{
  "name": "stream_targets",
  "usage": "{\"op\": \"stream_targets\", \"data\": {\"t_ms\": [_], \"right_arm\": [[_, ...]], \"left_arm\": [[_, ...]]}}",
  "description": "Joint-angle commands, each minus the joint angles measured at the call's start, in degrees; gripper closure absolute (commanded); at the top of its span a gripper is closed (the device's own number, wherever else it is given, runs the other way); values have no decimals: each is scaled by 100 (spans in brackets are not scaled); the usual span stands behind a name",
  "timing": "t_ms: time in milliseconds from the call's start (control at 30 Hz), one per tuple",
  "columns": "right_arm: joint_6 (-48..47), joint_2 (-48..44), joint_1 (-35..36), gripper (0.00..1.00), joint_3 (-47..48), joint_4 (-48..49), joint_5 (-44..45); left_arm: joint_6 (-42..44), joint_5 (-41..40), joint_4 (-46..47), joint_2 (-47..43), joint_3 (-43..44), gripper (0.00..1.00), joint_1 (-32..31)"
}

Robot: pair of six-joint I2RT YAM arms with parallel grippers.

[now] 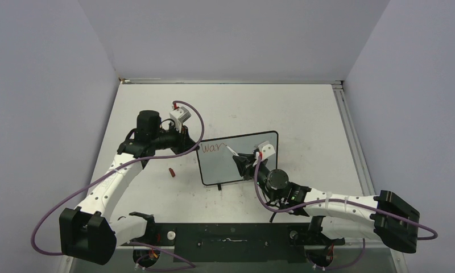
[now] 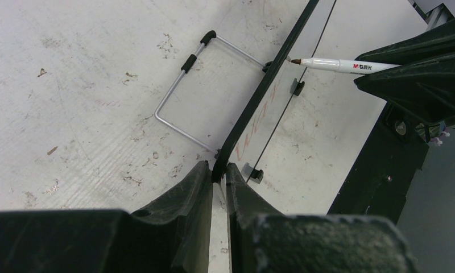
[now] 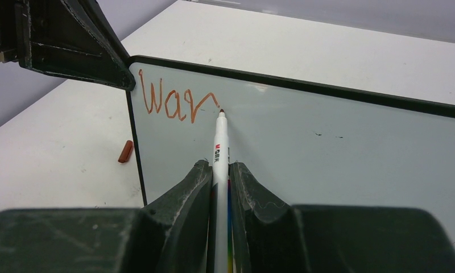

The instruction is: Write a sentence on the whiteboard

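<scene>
While my right gripper (image 3: 220,168) pinches the marker (image 3: 220,136) and my left gripper (image 2: 216,168) clamps the whiteboard (image 3: 327,148), only "War" of the sentence (image 3: 174,105) is written.

The whiteboard (image 1: 239,159) is being propped near the middle of the table (image 1: 305,114), its left edge being pinched by the left gripper (image 2: 218,170). The marker (image 3: 220,148) is being held before it by the right gripper (image 3: 219,173), tip at the right end of the lettering (image 3: 171,102) in the board's top left corner. A small cap (image 1: 171,171) is lying on the table, left of the board.
</scene>
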Motion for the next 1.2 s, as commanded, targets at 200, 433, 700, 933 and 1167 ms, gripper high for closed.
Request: {"op": "stream_targets", "data": {"t_ms": [200, 433, 700, 933, 1167], "right_arm": [[-116, 148, 35, 95, 192, 387, 186], [37, 146, 35, 95, 48, 212, 208], [265, 125, 39, 95, -156, 130, 160], [303, 151, 44, 95, -193, 144, 155], [158, 99, 39, 95, -65, 288, 201]], "left_arm": [[121, -210, -190, 2, -5, 100, 39], [119, -201, -183, 2, -5, 100, 40], [123, -192, -190, -2, -5, 100, 41], [125, -201, -185, -1, -5, 100, 41], [119, -201, -186, 21, 4, 100, 44]]}}
